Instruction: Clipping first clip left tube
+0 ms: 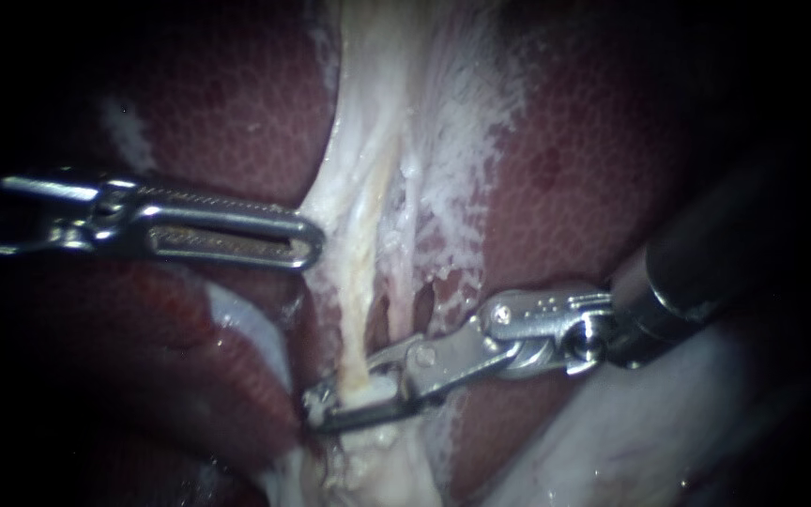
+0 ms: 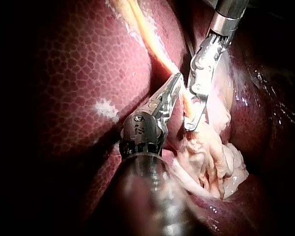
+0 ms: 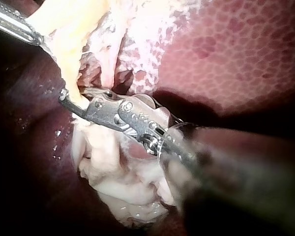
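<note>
1. My left instrument: shaft comes in from 9 o'clock and the tip stops just left of centre. Jaws lie together, pinching the edge of the white tissue sheet, which tents toward the tip.
2. My right instrument: shaft comes in from 3 o'clock. Jaws point toward 8 o'clock and end low in the view, near 6.
3. Right jaws are open around the left tube, one jaw on each side.
4. The left tube is yellowish and runs from 12 down to 6, just left of centre. The right jaws are low on it, right above a lumpy pale clump.
5. A thinner strand runs on the tube's 3 o'clock side, with dark gaps between the two.
6. The liver is dark red and mottled, at both 9 and 3 o'clock of the white sheet.
7. Left wrist view: the left instrument sits just beside the right instrument, and the tube passes between the right jaws.
8. Right wrist view: the right instrument has the tube between its open jaws, with the clump under the jaws.
</note>
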Motion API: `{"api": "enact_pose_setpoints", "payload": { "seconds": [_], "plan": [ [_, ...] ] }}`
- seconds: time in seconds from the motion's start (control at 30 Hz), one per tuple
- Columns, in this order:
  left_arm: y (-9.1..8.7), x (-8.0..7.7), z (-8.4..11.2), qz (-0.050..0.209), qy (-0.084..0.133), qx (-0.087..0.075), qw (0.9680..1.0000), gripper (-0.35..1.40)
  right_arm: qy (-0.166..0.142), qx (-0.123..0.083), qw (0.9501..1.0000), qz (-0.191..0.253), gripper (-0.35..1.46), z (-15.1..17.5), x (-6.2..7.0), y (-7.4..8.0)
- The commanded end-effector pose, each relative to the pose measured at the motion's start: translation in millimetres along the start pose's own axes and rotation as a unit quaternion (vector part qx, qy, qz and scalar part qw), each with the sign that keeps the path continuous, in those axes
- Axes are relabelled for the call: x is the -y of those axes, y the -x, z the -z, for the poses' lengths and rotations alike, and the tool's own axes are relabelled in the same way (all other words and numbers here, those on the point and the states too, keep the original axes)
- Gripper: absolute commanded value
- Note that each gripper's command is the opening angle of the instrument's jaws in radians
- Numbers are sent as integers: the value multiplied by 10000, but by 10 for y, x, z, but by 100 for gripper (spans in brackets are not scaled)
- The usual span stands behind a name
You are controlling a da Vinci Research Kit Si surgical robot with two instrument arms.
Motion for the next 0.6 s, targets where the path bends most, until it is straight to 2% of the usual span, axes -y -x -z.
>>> {"api": "enact_pose_setpoints", "payload": {
  "seconds": [0.03,0.6],
  "plan": [
    [0,0,0,-2,0,1,10000,-32,-5,-10,10000,-91,-35,0,1,0],
    [1,1,-2,-1,6,4,10000,-32,-19,-10,9997,-233,-35,-2,5,-2]
  ]
}}
